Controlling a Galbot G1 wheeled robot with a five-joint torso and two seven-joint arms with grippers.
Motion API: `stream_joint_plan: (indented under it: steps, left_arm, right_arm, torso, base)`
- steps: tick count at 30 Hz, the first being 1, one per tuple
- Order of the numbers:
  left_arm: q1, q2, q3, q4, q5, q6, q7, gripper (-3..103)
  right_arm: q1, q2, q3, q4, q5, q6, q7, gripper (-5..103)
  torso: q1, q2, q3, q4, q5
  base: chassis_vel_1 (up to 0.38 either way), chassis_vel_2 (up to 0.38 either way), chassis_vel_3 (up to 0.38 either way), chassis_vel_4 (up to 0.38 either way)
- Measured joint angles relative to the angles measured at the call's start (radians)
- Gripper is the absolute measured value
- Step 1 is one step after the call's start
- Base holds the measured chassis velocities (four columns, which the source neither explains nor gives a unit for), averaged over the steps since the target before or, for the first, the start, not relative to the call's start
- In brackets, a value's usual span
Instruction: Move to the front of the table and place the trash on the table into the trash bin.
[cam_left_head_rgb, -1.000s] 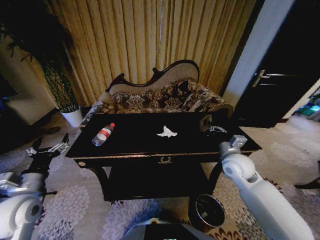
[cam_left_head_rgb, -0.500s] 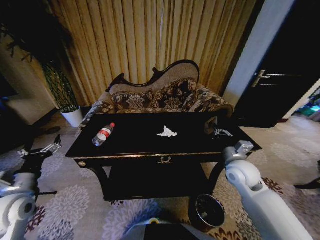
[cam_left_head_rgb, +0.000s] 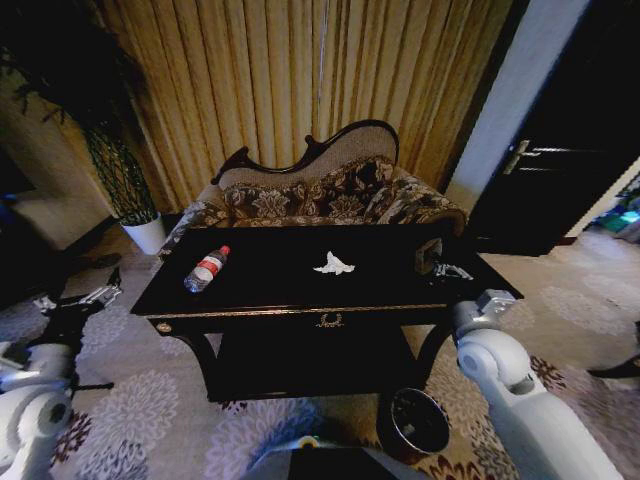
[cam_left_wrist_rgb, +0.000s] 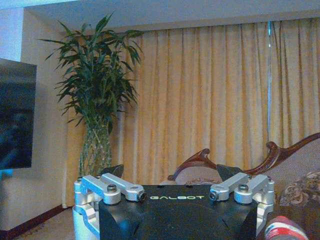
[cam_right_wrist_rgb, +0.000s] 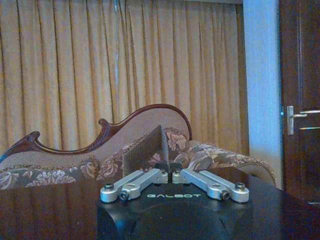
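My left gripper (cam_left_head_rgb: 75, 300) is open, off the table's (cam_left_head_rgb: 250, 300) left end; right gripper (cam_left_head_rgb: 447, 268) is closed over its right edge, holding a thin tan piece. Bottle (cam_left_head_rgb: 206, 269) and tissue (cam_left_head_rgb: 334, 264) lie on top; bin (cam_left_head_rgb: 418, 421) on the floor in front.

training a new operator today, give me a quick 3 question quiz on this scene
1. True or false: the bottle lies on the left part of the table.
2. Where is the bin? A) on the sofa B) on the floor by the table's front right corner C) on the table top
3. Which is open, the left gripper or the right gripper?

Key: 1 true. 2 B. 3 left gripper; the right gripper is shut on the tan piece.
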Motion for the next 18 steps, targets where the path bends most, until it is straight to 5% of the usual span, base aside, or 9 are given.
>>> stream_joint_plan:
  steps: [7, 18]
  left_arm:
    - [-0.004, 0.003, 0.011, -0.05, -0.017, 0.063, -0.002, 100]
    - [-0.01, 0.004, 0.018, -0.081, -0.02, 0.07, -0.003, 100]
  right_arm:
    - [-0.002, 0.003, -0.003, 0.015, 0.006, 0.001, 0.001, 0]
    - [-0.02, 0.018, -0.005, 0.057, 0.004, 0.002, -0.003, 0]
  torso:
    - [0.0, 0.0, 0.0, 0.0, 0.0]
    - [0.0, 0.0, 0.0, 0.0, -0.0001]
  base:
    - [0.0, 0.0, 0.0, 0.0]
    - [0.0, 0.0, 0.0, 0.0]
